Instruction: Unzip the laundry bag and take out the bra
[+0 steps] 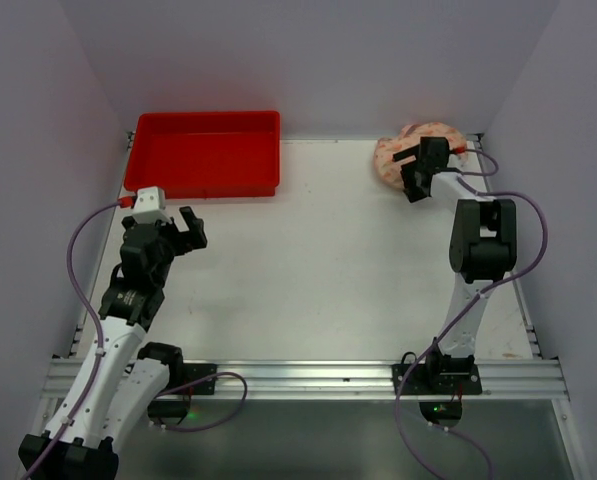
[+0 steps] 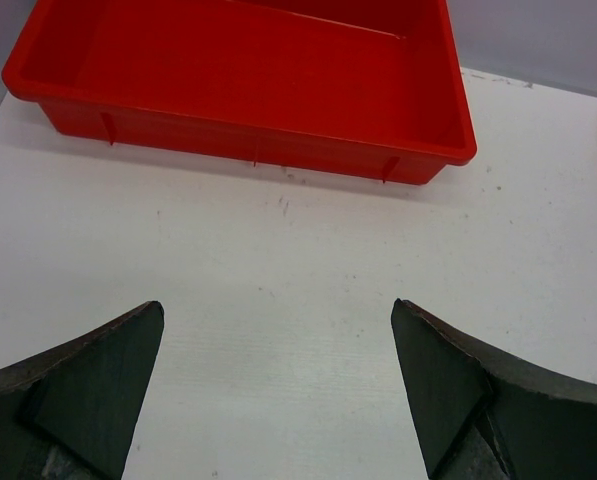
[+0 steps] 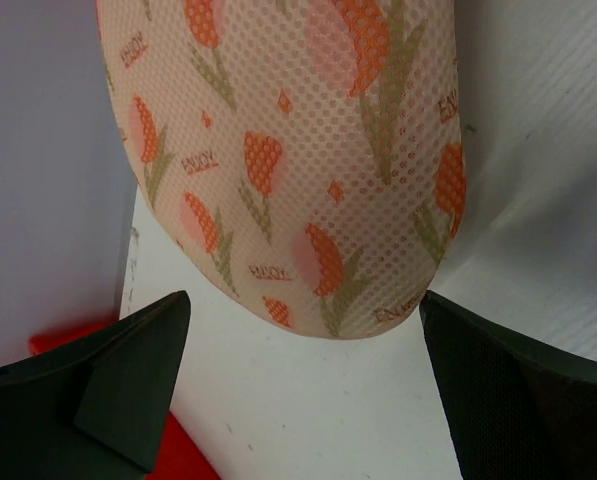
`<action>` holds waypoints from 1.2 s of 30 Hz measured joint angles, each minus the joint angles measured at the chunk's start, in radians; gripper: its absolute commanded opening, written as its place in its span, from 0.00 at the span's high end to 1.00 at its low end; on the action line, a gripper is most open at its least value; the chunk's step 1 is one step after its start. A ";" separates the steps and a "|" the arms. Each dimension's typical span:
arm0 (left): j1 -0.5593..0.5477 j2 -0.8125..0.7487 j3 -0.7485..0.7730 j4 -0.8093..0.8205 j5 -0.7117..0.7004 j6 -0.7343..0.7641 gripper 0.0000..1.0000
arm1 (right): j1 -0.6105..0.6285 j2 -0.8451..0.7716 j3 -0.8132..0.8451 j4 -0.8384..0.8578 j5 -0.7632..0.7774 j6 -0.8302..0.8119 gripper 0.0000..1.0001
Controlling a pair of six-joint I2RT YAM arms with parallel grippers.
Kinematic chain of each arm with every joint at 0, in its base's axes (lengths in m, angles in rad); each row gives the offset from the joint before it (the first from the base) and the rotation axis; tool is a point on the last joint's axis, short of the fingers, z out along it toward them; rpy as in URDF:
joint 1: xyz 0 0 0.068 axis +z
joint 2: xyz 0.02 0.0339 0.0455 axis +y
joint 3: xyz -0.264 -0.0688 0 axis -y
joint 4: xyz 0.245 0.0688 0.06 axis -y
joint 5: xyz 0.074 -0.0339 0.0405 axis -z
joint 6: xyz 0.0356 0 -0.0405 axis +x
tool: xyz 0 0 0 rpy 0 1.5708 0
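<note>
At the far right corner of the table (image 1: 318,270), sheer pink-white mesh laundry bag (image 1: 389,160), printed with orange tulips, sits under our right gripper (image 3: 303,305); it and left gripper (image 2: 278,305) gape empty; zip pull unseen, so we risk grabbing bare mesh.

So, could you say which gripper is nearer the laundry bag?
Right. The right gripper is right at the laundry bag; the left gripper is across the table, near the red tray.

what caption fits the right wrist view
Open right gripper poised before the mesh laundry bag, printed with orange tulips
</note>
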 measured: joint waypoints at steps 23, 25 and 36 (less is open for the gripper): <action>0.000 0.011 -0.011 0.008 -0.016 0.003 0.00 | -0.042 0.092 -0.007 0.121 -0.227 0.001 1.00; 0.000 0.008 -0.015 0.010 -0.005 0.003 0.00 | -0.026 0.017 -0.091 0.126 -0.285 -0.082 1.00; 0.000 0.024 -0.015 0.023 0.102 0.003 0.00 | 0.386 -0.585 -0.552 -0.092 -0.578 -0.541 0.99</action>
